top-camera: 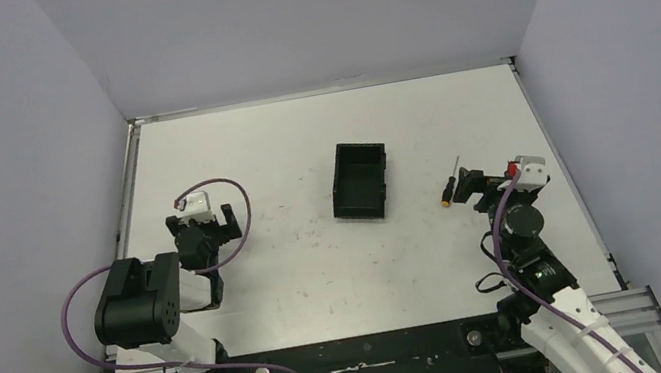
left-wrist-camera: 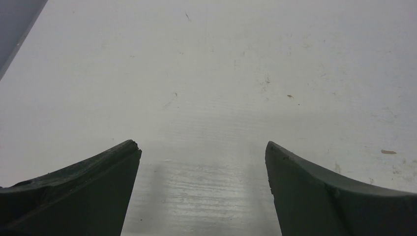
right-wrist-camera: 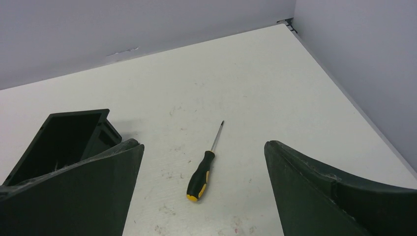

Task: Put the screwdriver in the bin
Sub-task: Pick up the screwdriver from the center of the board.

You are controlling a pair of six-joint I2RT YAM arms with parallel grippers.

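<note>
On the table (top-camera: 322, 279), seen from above, the bin (top-camera: 358, 212) sits just off centre toward 1 o'clock. It is open-topped, and its long side runs roughly 12 to 6. The left gripper (top-camera: 212, 229) is well off at 9 o'clock from the bin with its jaws spread over bare tabletop (left-wrist-camera: 206, 88), and it looks to have no part in this step. The right gripper (top-camera: 469, 189) is at 3 o'clock from the bin, also wide open and holding nothing. In the right wrist view the screwdriver (right-wrist-camera: 204, 162) lies flat on the table between and beyond the two fingers (right-wrist-camera: 88, 191). Its tip points to about 1 o'clock and its handle to 7, with the bin at 9 o'clock from it. This looks like the approach before the grasp. The next move probably calls for lowering the right gripper so the jaws straddle the handle, then closing, lifting, and carrying the screwdriver toward 9 o'clock over the bin.
</note>
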